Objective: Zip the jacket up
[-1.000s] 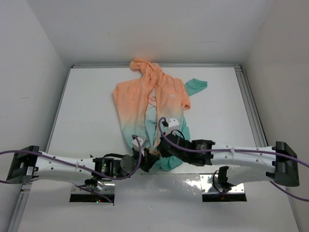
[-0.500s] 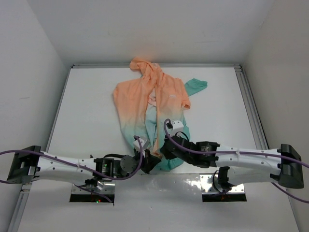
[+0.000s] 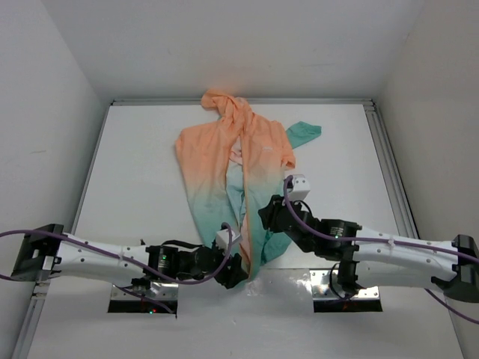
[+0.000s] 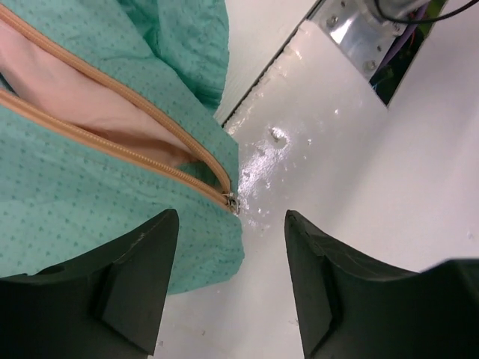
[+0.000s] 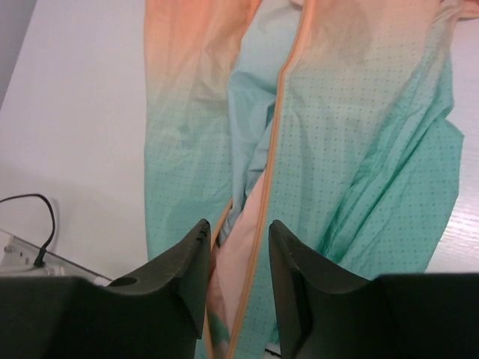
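Note:
The jacket (image 3: 224,161) lies flat on the table, peach at the far end and teal at the near hem. In the left wrist view its orange zipper tapes meet at the small slider (image 4: 234,202) at the hem corner, with pink lining showing between them. My left gripper (image 4: 230,224) stands open just short of that slider, touching nothing; from above it (image 3: 238,271) sits at the hem's near end. My right gripper (image 5: 238,233) hangs open over the zipper line (image 5: 281,112), holding nothing, and in the top view it (image 3: 267,217) is over the teal right front.
The hem reaches the table's near edge, where two metal base plates (image 3: 142,297) (image 3: 352,288) sit. One plate (image 4: 352,37) shows close to the hem in the left wrist view. A black cable (image 5: 34,224) lies left of the jacket. White walls enclose the table.
Both grippers were shut on the teal hem and are now open. The hem has been drawn toward the near edge. The right gripper has pulled back to the right and up.

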Tool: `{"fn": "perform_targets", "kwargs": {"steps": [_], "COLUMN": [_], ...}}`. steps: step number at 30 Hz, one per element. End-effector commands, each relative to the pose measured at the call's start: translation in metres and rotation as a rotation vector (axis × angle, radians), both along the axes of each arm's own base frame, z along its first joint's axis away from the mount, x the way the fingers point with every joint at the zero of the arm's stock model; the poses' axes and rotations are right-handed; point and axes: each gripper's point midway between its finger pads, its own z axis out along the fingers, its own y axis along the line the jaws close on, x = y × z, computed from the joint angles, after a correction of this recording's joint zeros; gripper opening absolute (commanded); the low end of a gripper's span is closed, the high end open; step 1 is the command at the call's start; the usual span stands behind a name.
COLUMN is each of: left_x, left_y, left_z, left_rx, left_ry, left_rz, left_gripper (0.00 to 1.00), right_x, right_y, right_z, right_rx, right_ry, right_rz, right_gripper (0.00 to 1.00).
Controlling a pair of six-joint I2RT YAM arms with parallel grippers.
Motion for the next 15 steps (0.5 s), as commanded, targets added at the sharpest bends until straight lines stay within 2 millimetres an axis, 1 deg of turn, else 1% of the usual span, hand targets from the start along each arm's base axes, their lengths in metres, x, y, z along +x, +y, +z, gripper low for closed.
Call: {"fn": "perform_targets", "kwargs": {"steps": [1,2,3,4,5,6,7,8,9,10,11,12,13,14,15], "left_x": [0.006,0.014,0.025,0.048,0.059,0.076,0.091,0.103,0.129,0.142,0.154,0.179,0.188,0.204,0.211], "left_y": [-0.005,0.002,0.007,0.027,0.037,0.047,0.067,0.076,0.098,0.101,0.112,0.137,0.135,0.161,0.170], "left_z": [0.038,0.042,0.047,0.047,0.047,0.059,0.051,0.055,0.051,0.053,0.047,0.046,0.052,0.044,0.040], "left_rx": [-0.066,-0.066,-0.072,-0.054,-0.036,-0.042,0.020,0.024,0.045,0.021,0.022,0.009,-0.048,-0.047,-0.058], "left_ry": [-0.042,-0.052,-0.062,-0.084,-0.090,-0.097,-0.114,-0.114,-0.113,-0.105,-0.094,-0.078,-0.062,-0.055,-0.040], "left_rz": [0.018,0.067,0.145,0.317,0.405,0.514,0.634,0.707,0.847,0.883,0.930,1.048,1.036,1.135,1.171], "left_gripper": [0.57,0.56,0.50,0.47,0.44,0.36,0.33,0.30,0.25,0.24,0.24,0.23,0.23,0.23,0.23], "right_x": [0.005,0.003,0.001,-0.002,-0.004,-0.006,-0.010,-0.012,-0.014,-0.015,-0.016,-0.017,-0.019,-0.020,-0.022], "right_y": [-0.025,-0.031,-0.034,-0.041,-0.043,-0.045,-0.049,-0.052,-0.056,-0.058,-0.062,-0.063,-0.067,-0.069,-0.074], "right_z": [-0.009,-0.016,-0.021,-0.033,-0.039,-0.046,-0.058,-0.063,-0.072,-0.074,-0.078,-0.080,-0.084,-0.086,-0.092], "right_rx": [-0.051,-0.065,-0.072,-0.084,-0.093,-0.104,-0.127,-0.143,-0.164,-0.164,-0.175,-0.178,-0.179,-0.177,-0.182], "right_ry": [-0.034,-0.022,-0.014,0.004,0.013,0.020,0.039,0.051,0.063,0.070,0.077,0.079,0.087,0.090,0.099], "right_rz": [-0.073,-0.082,-0.086,-0.090,-0.083,-0.076,-0.063,-0.064,-0.063,-0.071,-0.074,-0.075,-0.077,-0.079,-0.082], "right_gripper": [0.37,0.34,0.25,0.07,0.00,0.00,0.00,0.00,0.00,0.00,0.00,0.00,0.00,0.00,0.00]}}
